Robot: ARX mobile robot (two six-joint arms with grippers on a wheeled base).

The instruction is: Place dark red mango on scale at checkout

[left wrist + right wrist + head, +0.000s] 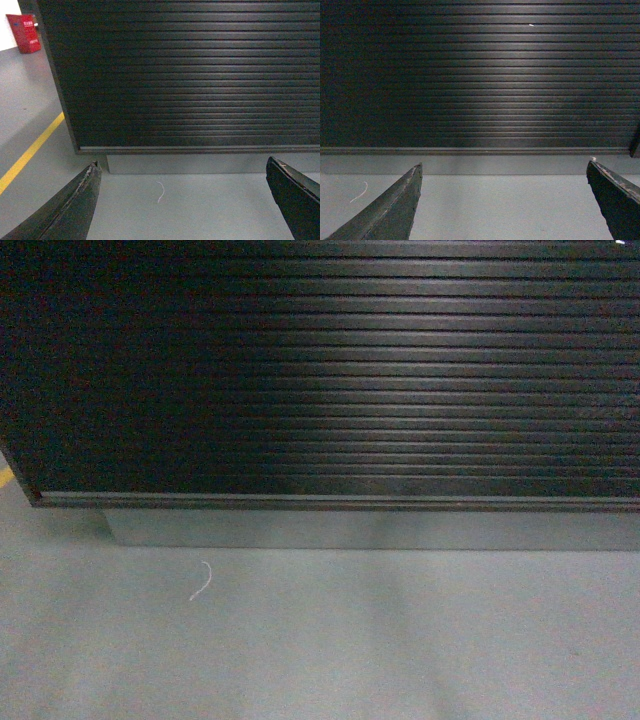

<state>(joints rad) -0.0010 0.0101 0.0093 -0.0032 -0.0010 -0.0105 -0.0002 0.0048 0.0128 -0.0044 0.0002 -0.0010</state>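
While both fingers pairs [182,167] [505,167] gape empty, one checkout [330,370] ahead.

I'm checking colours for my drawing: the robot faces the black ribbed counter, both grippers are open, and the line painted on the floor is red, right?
Nearly. The floor line is yellow, as the left wrist view shows. The rest holds: ribbed checkout counter ahead, left gripper and right gripper open.

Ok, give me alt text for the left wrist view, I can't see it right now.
The ribbed dark front of the checkout fills most of the view, above its grey base. The left gripper is open and empty over grey floor with a small white scrap; a yellow floor line and red box lie left.
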